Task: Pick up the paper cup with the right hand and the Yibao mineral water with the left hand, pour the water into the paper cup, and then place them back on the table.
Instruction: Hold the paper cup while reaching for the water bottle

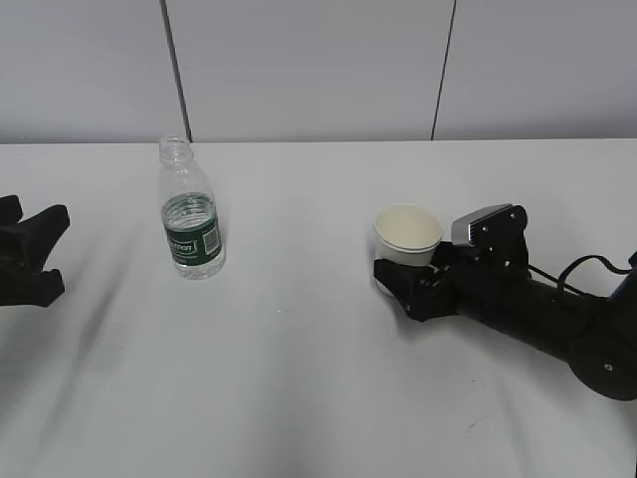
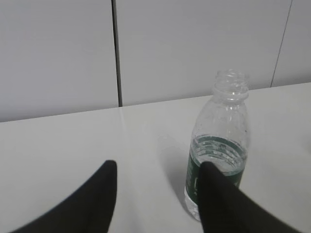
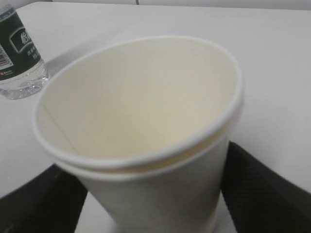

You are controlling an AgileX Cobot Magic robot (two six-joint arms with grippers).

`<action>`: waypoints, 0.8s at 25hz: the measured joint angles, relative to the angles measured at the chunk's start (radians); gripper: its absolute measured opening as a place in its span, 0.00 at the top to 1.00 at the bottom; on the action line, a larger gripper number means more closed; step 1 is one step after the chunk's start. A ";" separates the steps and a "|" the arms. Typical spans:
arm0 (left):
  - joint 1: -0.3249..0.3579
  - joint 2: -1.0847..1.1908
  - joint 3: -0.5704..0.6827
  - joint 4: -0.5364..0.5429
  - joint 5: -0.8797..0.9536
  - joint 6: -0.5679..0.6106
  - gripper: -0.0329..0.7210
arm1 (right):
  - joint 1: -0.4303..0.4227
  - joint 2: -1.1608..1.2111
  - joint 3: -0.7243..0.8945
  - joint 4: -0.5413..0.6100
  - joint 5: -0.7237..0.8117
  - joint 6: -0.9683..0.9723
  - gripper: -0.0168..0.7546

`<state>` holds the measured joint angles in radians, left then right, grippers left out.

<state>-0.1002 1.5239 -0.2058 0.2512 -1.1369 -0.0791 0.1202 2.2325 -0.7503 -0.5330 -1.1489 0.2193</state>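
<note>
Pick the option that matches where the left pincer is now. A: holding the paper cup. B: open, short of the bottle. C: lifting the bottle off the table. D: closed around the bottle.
B: the left pincer has its fingers spread, and the exterior view shows clear table between it and the Yibao mineral water, which stands upright.
</note>
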 joint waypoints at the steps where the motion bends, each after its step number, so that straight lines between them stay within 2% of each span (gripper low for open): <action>1: 0.000 0.003 0.000 0.000 -0.002 0.000 0.50 | 0.000 0.000 0.000 0.000 0.000 0.000 0.14; 7: 0.000 0.064 0.000 0.052 -0.003 -0.031 0.50 | 0.000 0.000 0.000 -0.004 0.000 0.000 0.28; 10: 0.000 0.079 0.000 0.058 -0.003 -0.035 0.49 | 0.000 0.000 0.000 -0.004 -0.002 0.000 0.30; 20: 0.000 0.128 -0.029 0.095 -0.004 -0.038 0.26 | 0.000 0.000 0.000 -0.002 -0.002 0.000 0.31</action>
<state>-0.1002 1.6521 -0.2350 0.3460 -1.1411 -0.1170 0.1202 2.2325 -0.7503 -0.5350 -1.1512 0.2193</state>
